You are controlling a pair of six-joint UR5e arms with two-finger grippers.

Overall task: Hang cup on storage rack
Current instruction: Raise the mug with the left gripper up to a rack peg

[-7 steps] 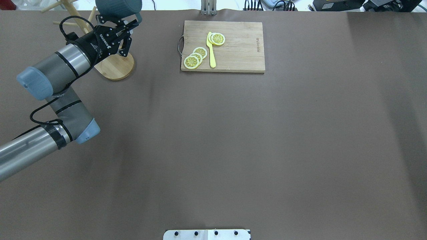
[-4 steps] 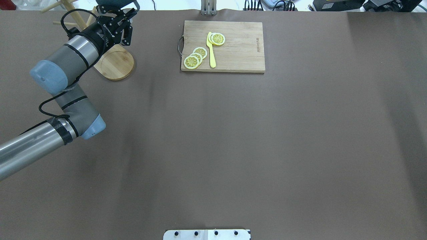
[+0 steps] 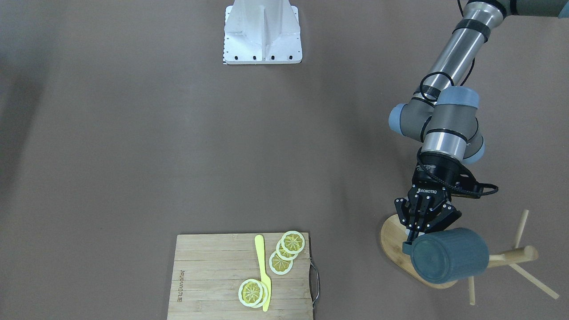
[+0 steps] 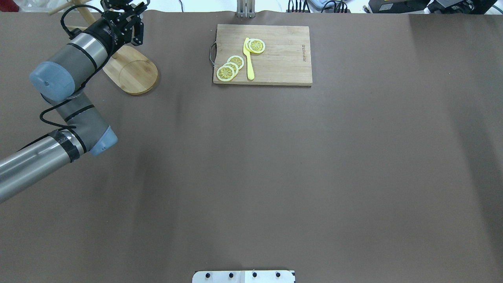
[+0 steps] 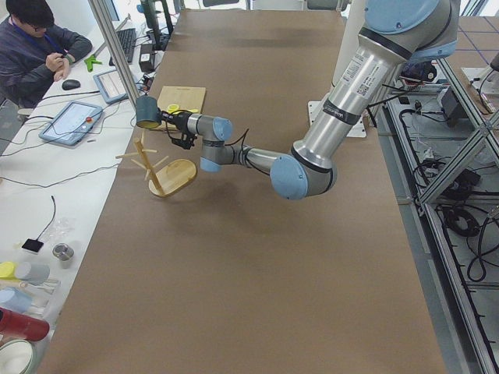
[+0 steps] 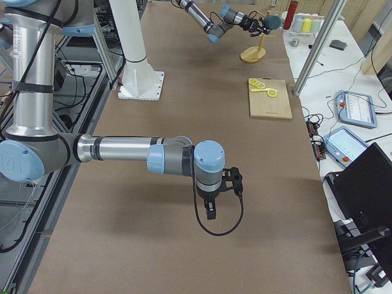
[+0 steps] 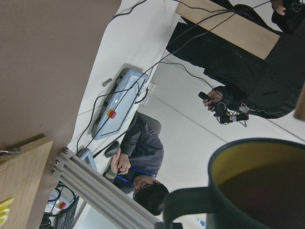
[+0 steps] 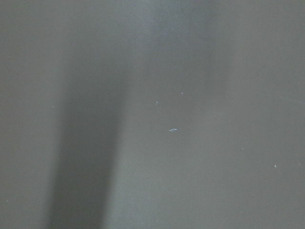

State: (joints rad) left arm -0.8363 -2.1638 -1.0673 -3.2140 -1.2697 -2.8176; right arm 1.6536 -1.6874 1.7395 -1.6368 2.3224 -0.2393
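Clamped on the handle of the cup, the left gripper has its fingers closed narrowly on it. In the front-facing view the cup lies on its side in the air, mouth to the right, over the oval base of the storage rack. The rack's post and pegs show to the right from behind the cup. Whether any of them touches it cannot be told from here. Well to the left lies a cutting board with lemon slices and a yellow knife.

From overhead, the left gripper reaches to the far left corner of the table, beyond the rack's base. The cup is almost wholly cut off by the top edge.

The exterior left view shows the cup held higher than the rack, above its topmost pegs and apart from them.

The exterior right view has the right gripper hanging over bare table near the robot, well apart from everything. I cannot tell how far open it is.

The left wrist camera looks into the cup's yellow inside, and the handle juts left with no peg through it. The right wrist camera shows only table.

The step in hand looks like carrying the cup over the rack and lining it up; the hanging is not yet done. The next move likely calls for lowering the cup, turning it until the handle's loop faces a peg tip, and threading it on. The fingers should let go only once the peg bears the weight.
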